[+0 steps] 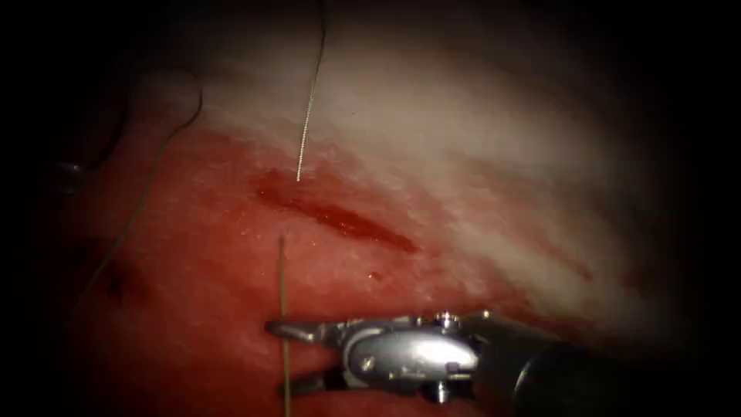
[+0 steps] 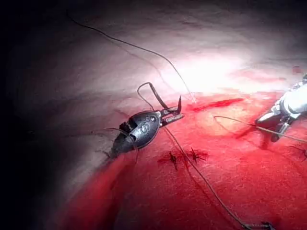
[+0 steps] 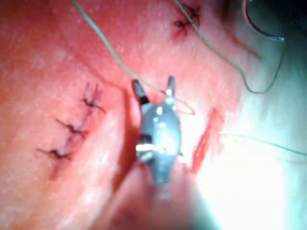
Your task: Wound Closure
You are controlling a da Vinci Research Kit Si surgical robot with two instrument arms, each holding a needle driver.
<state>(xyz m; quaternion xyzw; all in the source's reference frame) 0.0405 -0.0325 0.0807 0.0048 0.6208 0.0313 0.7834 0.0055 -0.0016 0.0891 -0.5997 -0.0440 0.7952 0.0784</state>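
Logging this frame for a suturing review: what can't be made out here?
1. Endoscope view: the thread crossing between the right tool's open fingers runs off the bottom edge.
2. Left wrist view: the dark curve at the left tool is too small to tell needle from thread.
3. Endoscope view: dark shadow hides the looped thread's course left of the cut.

Place: a surgical training bench in a research lab.
Material: a slab of tissue (image 1: 432, 154), pale and fatty on one side and stained with red fluid (image 1: 231, 309) on the other, is laid out under strong light.
Practice marks: a short open cut (image 1: 336, 218) and several finished stitches (image 3: 72, 128) are seen.
Equipment: a wristed metal gripper (image 1: 297, 355) and loose thread (image 1: 311, 100) are seen.
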